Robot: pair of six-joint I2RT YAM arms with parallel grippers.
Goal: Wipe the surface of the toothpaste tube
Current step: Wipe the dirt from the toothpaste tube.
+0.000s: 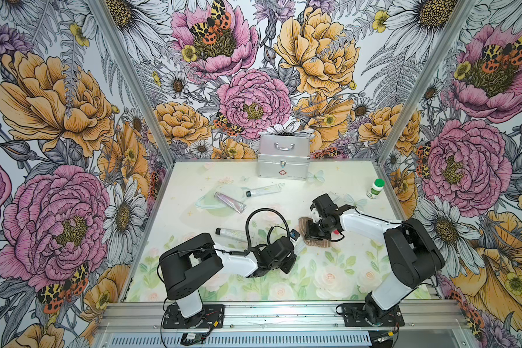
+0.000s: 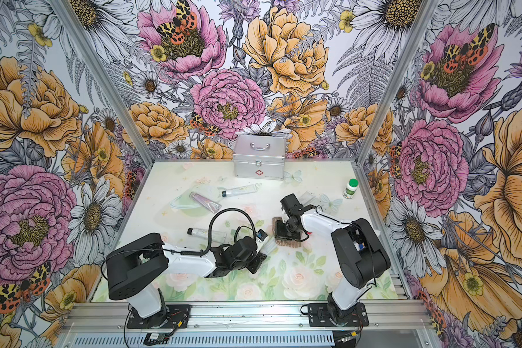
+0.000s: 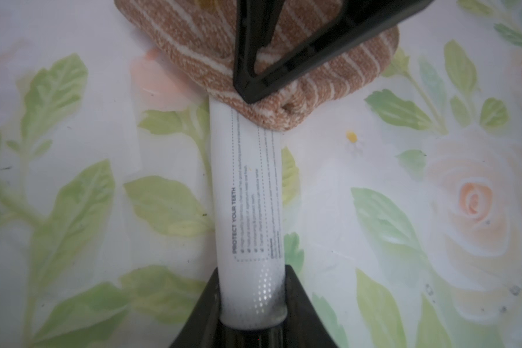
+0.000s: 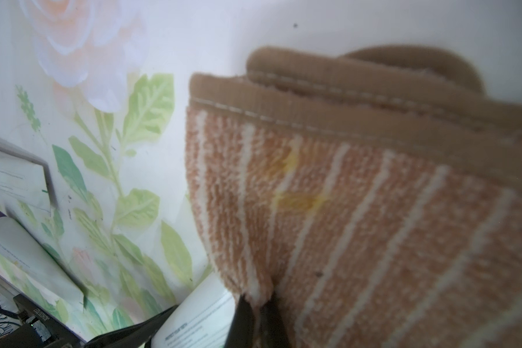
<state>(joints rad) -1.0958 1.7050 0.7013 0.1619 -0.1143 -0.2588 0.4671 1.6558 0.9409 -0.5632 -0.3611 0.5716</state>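
Observation:
A white toothpaste tube (image 3: 247, 186) with grey print lies low over the flowered table, and my left gripper (image 3: 252, 301) is shut on its cap end. In both top views the tube (image 1: 299, 245) (image 2: 268, 245) shows beside that gripper (image 1: 296, 240). An orange towel with white stripes (image 4: 359, 211) (image 3: 193, 36) covers the tube's far end. My right gripper (image 4: 258, 313) is shut on a fold of the towel, and it presses down on the towel (image 1: 317, 242) in a top view. The part of the tube under the cloth is hidden.
Another white tube with a black cap (image 1: 232, 232) lies just behind my left arm. Further back are a purple tube (image 1: 229, 202), a pale tube (image 1: 262, 190) and a silver case (image 1: 284, 156). A green-capped bottle (image 1: 376, 188) stands at the right edge.

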